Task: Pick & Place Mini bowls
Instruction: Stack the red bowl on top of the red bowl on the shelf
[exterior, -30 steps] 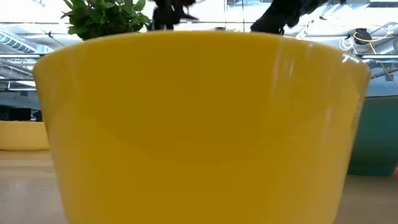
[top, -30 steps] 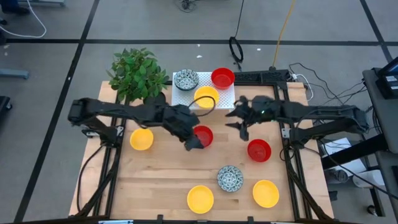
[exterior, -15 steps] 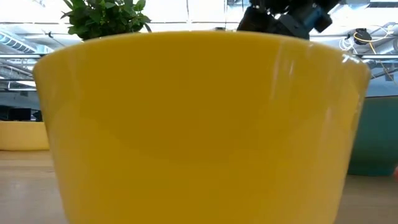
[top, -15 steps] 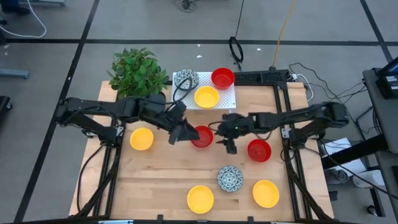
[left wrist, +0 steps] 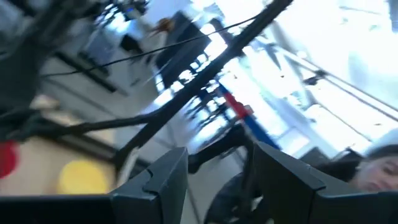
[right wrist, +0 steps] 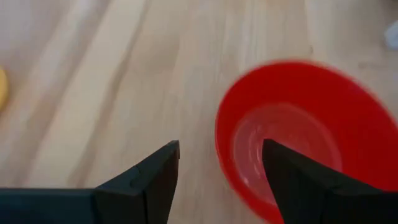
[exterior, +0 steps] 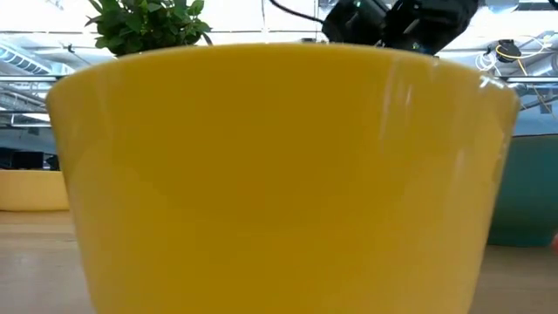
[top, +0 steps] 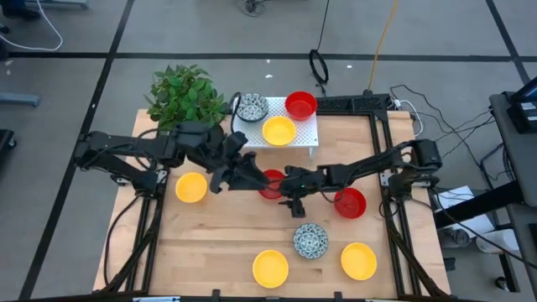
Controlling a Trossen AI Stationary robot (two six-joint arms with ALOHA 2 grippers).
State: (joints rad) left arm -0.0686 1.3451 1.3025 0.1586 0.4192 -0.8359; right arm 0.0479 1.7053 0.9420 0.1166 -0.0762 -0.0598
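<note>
Both arms have reached in over the middle of the table [top: 218, 235], the right one low by one red bowl [top: 270, 182]. The right gripper [right wrist: 221, 180] has its fingers spread apart, nothing between them; in its own wrist view the red bowl [right wrist: 298, 134] lies just ahead of the fingertips, one finger [right wrist: 292, 177] overlapping the bowl's near rim. Whether it actually touches the rim I cannot tell. From above, the right gripper [top: 294, 186] sits just beside that bowl, on the side toward the second red bowl [top: 350, 202].

The left gripper [top: 243, 174] is on the bowl's other side, well above it. Its fingers [left wrist: 158, 180] stand apart with nothing held, and its wrist camera points up into the room rather than at the table.

Beyond the two grippers, on the far side, a white rack [top: 306, 134] carries a yellow bowl [top: 278, 130], a speckled bowl [top: 251, 107] and a third red bowl [top: 300, 105]. A plant [top: 185, 96] stands next to the rack, behind the left arm. Another yellow bowl [top: 191, 187] lies on the table under the left arm.

On the near side of the grippers lie a speckled bowl [top: 310, 242] and two more yellow bowls [top: 270, 268] [top: 358, 261]. The first of these yellow bowls [exterior: 279, 174] fills almost the whole low view, with the dark arms just showing above its rim.
</note>
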